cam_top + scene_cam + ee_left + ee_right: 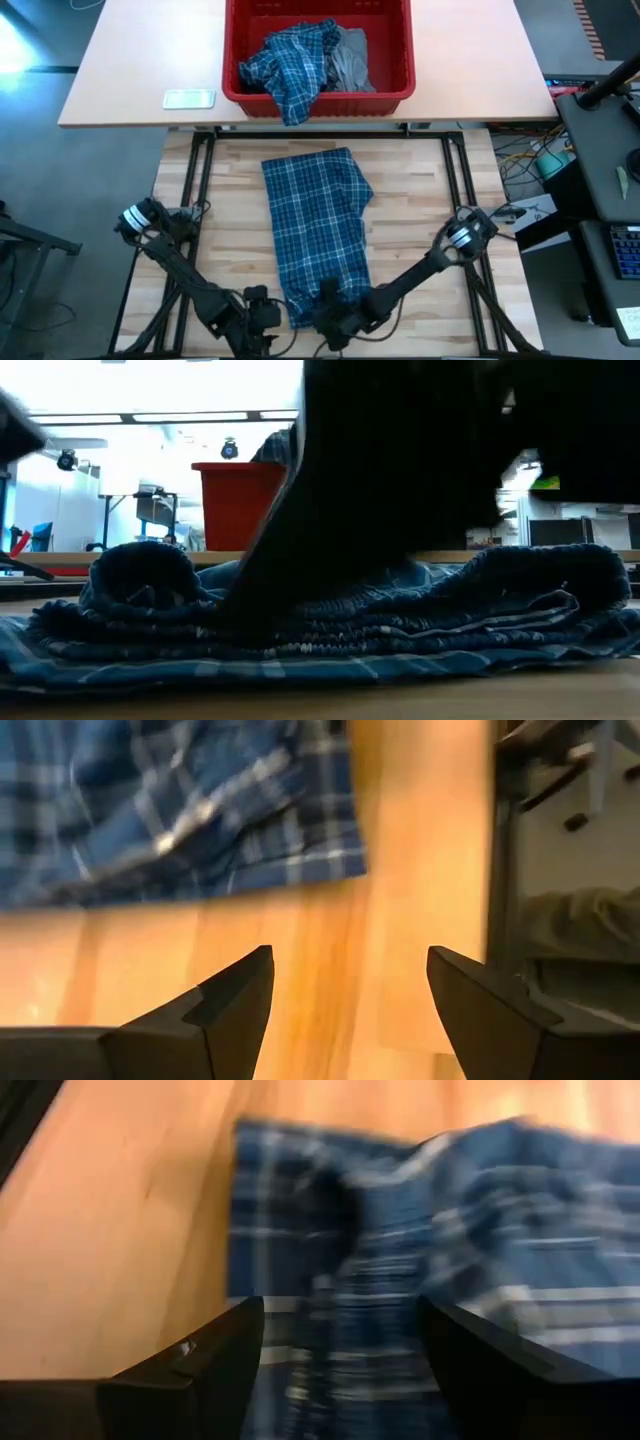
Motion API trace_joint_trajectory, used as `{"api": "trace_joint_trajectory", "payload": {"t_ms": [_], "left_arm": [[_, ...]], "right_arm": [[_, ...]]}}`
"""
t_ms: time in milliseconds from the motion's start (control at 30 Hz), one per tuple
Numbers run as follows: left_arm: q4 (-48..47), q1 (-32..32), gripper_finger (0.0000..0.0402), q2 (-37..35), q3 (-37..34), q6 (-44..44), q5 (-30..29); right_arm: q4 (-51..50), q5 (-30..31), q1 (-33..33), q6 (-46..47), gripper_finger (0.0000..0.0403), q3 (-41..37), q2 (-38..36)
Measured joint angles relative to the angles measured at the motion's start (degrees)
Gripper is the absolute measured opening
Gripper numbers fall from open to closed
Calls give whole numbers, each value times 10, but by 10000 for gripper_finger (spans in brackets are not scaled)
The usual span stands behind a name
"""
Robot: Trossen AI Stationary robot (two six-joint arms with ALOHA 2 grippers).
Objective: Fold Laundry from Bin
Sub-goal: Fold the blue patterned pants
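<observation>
A blue-and-white plaid cotton garment [318, 232] lies as a long strip down the middle of the pale wooden table [420, 215] in the high view, its lower end at the bottom centre of the frame. It looks light, soft and limp; it should drape and slide rather than hold a crease, so the best hold is probably a corner or hem at that lower end.

The right gripper [340, 1342] hovers over that end with its fingers spread, plaid cloth between them but not pinched. The left gripper [350, 988] is released too, above bare wood just beside the cloth's edge at bottom left of centre.

At top centre the red plastic bin [395, 95] holds another plaid shirt [290, 65] spilling over its rim and a grey garment [350, 58]. A small pale flat object [189, 98] lies left of it. Nothing blocks the arms.
</observation>
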Motion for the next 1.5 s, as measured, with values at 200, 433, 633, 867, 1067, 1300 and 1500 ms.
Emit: {"api": "trace_joint_trajectory", "payload": {"t_ms": [200, 433, 633, 867, 1067, 1300, 1500], "left_arm": [[47, 2, 247, 15, -4, -27, -5], [54, 4, 247, 22, -3, -49, -16], [53, 5, 247, 22, -3, -43, -2], [53, 9, 247, 22, -3, -76, 51], [55, 10, 247, 22, -3, -97, 51], [55, 10, 247, 22, -6, -122, -21], [56, 10, 247, 22, -12, -119, -125]], "right_arm": [[-99, -12, 3, 17, 274, 91, 40], [-164, 11, 2, 50, 254, 166, 56], [-189, 6, 2, 71, 247, 173, 67], [-196, 5, 2, 90, 255, 166, 61], [-147, 5, 3, 101, 243, 160, 58], [-146, 5, 3, 81, 246, 156, 58], [-146, 16, -12, 75, 253, 155, 76]]}}
